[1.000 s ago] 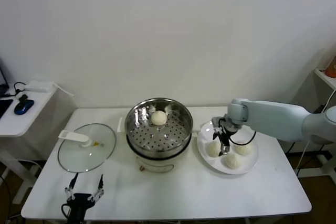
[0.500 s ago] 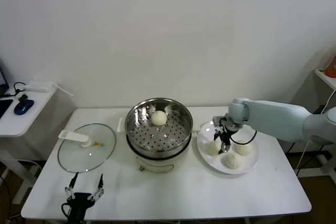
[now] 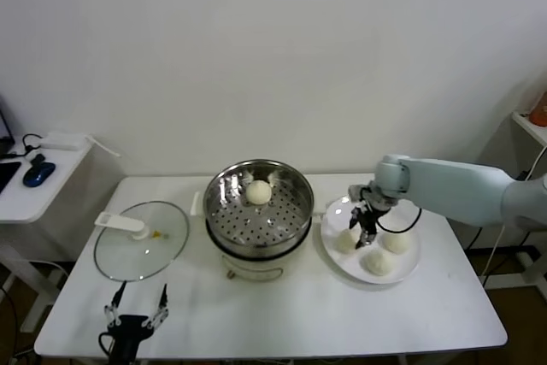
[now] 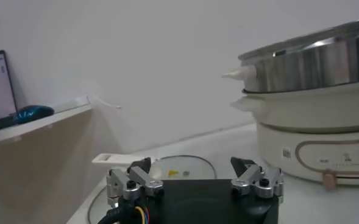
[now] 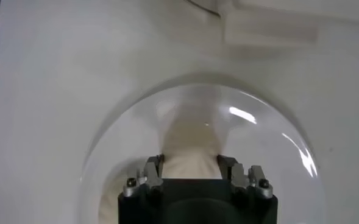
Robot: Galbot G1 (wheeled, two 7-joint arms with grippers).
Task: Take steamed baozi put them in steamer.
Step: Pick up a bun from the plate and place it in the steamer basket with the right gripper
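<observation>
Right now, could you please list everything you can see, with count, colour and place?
steamed baozi: four, cream-white; one inside the steamer, three on the plate.
steamer: one, shiny steel on a cream base, table centre.
plate: one, white, right of the steamer.
glass lid: one, clear with white handle, left of the steamer.
table: one, white.
side desk: one, white, far left, holding a blue mouse.
right gripper: closed around a plate bun.
left gripper: open, parked at the table's near-left edge.
</observation>
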